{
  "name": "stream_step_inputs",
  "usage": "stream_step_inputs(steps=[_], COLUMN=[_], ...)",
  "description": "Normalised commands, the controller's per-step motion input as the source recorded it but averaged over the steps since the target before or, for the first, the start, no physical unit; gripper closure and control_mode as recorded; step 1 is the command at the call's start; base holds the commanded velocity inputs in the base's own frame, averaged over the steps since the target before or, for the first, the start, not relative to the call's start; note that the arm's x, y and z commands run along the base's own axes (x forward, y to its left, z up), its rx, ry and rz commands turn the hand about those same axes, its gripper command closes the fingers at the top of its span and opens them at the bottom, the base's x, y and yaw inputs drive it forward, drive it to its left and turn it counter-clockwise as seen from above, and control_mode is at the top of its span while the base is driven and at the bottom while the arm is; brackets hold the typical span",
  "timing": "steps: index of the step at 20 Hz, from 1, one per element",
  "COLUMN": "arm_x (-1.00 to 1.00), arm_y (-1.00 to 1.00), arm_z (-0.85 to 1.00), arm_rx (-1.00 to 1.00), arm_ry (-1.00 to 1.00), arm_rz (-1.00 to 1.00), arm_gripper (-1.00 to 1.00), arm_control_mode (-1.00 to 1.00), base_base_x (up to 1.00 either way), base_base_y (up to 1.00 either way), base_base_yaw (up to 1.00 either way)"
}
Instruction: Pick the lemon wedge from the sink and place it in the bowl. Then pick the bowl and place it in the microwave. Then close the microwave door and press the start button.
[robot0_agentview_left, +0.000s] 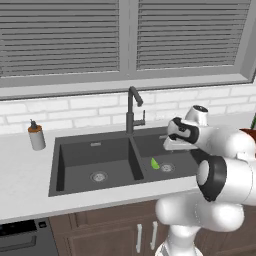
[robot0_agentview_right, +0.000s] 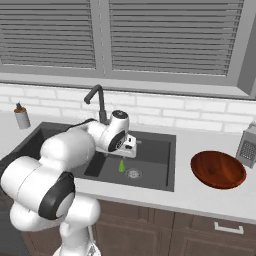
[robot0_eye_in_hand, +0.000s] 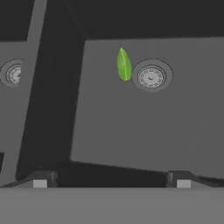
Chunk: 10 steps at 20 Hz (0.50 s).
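Note:
The lemon wedge (robot0_agentview_left: 155, 163) (robot0_agentview_right: 121, 165) (robot0_eye_in_hand: 124, 64) lies on the floor of the right basin of the dark sink (robot0_agentview_left: 75, 152) (robot0_agentview_right: 160, 150), just left of the round drain (robot0_eye_in_hand: 151, 77). My gripper (robot0_agentview_left: 173, 145) (robot0_agentview_right: 128, 150) (robot0_eye_in_hand: 111, 181) hangs open above that basin, pointing down, with nothing between its fingers. The wedge sits below and a little ahead of the fingertips, well apart from them. The reddish-brown bowl (robot0_agentview_right: 218, 169) stands on the counter to the right of the sink and holds nothing. The microwave and its door are out of view.
A tall black faucet (robot0_agentview_left: 132, 107) (robot0_agentview_right: 99, 102) rises behind the sink's divider, close to my hand. A soap dispenser (robot0_agentview_left: 36, 135) (robot0_agentview_right: 21, 116) stands on the counter at the left. A steel grater (robot0_agentview_right: 247, 145) stands beyond the bowl.

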Motion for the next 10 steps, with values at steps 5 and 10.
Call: stream_step_inputs(steps=[5,10], arm_x=[0.53,0.52], arm_y=[0.0,0.0], arm_z=[-0.76,-0.65], arm_rx=[0.08,0.07], arm_ry=[0.0,0.0], arm_rz=[0.0,0.0], arm_gripper=[-1.0,-1.0], arm_control_mode=[-1.0,-1.0], base_base_x=[0.0,0.0], base_base_y=[0.0,0.0], base_base_yaw=[0.0,0.0])
